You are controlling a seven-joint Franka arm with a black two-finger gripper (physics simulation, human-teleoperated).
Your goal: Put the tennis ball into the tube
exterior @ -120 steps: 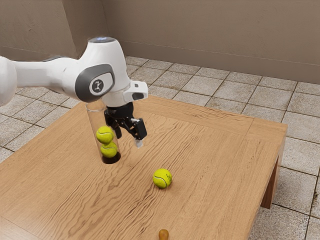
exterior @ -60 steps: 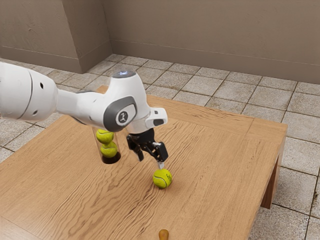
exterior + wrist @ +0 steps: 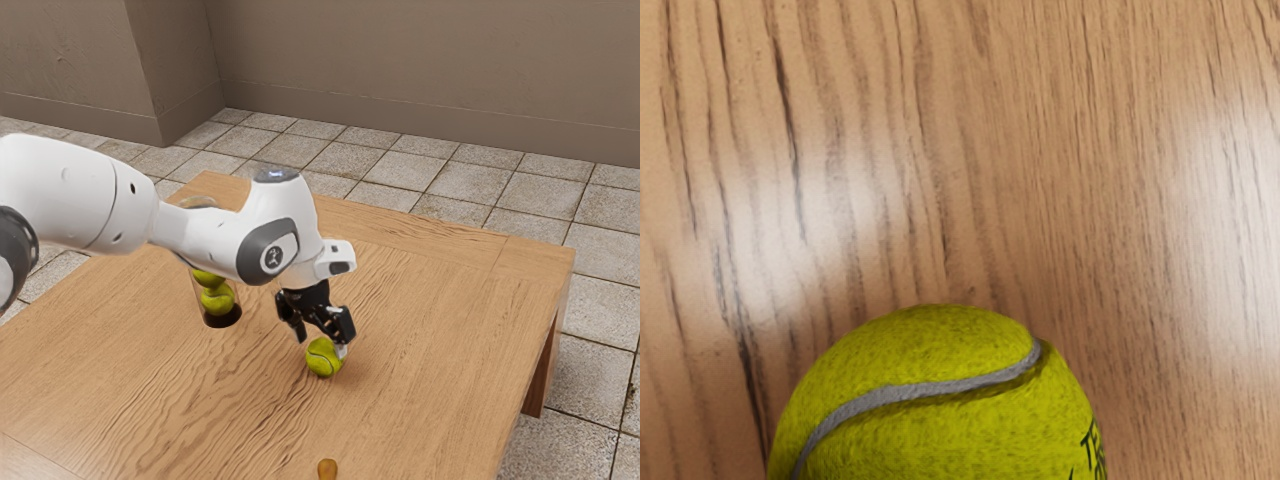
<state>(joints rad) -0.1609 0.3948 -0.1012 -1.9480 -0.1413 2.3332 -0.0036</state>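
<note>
The gripper point(image 3: 322, 344) is low over the loose tennis ball point(image 3: 323, 359), fingers well apart and gripping nothing. The ball rests on the wooden table point(image 3: 450, 310). To the exterior view's left, the clear tube point(image 3: 220, 319) holds two balls point(image 3: 216, 299), partly behind the arm point(image 3: 205, 235).

Fuzzy felt-like tennis ball point(image 3: 940, 410); wood-grained tabletop point(image 3: 860, 150) with soft sheen.
</note>
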